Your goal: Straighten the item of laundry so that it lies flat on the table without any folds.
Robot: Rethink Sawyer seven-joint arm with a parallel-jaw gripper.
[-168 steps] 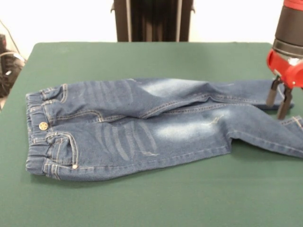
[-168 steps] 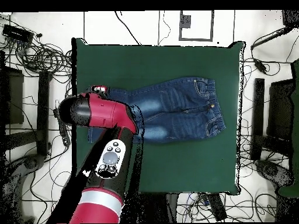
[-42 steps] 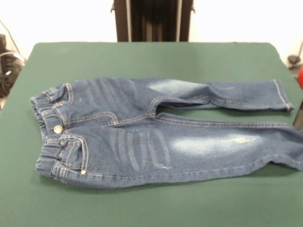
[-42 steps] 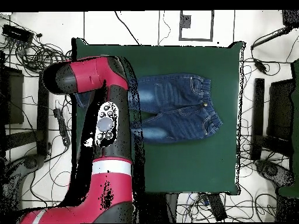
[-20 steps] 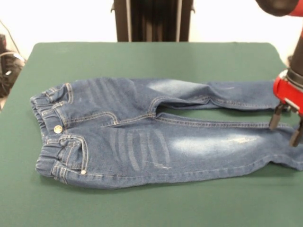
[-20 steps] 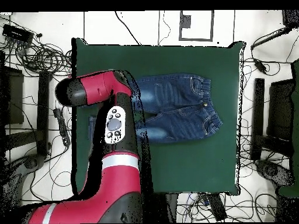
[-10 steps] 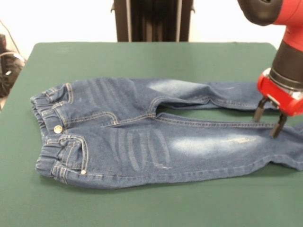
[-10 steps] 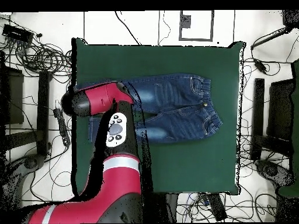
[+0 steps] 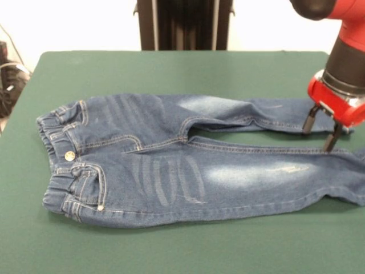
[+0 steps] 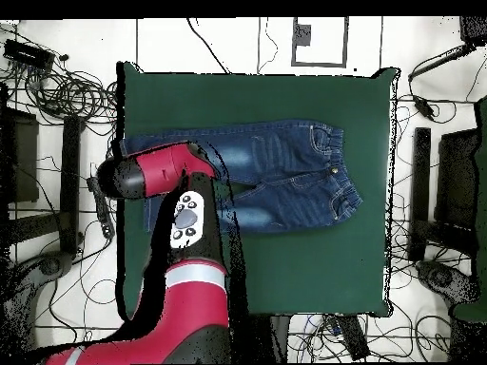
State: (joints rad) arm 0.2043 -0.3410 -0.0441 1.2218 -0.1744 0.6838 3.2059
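Small blue faded-denim jeans (image 9: 188,162) spread mid dark green felt bench (image 9: 171,68), long axis across front view, waistband left, cuffs right. Near leg flat; far leg creased nr crotch. Red/black tool (image 9: 320,131) open, empty, poised over far-leg cuff end.

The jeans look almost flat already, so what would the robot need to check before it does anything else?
1. Jeans fully on the table: cannot tell; the leg ends run to the front view's right edge.
2. Legs apart, not crossed: ok.
3. No folds left: not ok; slight wrinkles show near the crotch and the far leg.
4. Gripper empty: ok; its fingers stand apart, holding nothing.
5. Gripper placed over a leg end: ok; it hangs at the far leg's hem.
6. Waistband straight: not ok; it slants and bends near the button.
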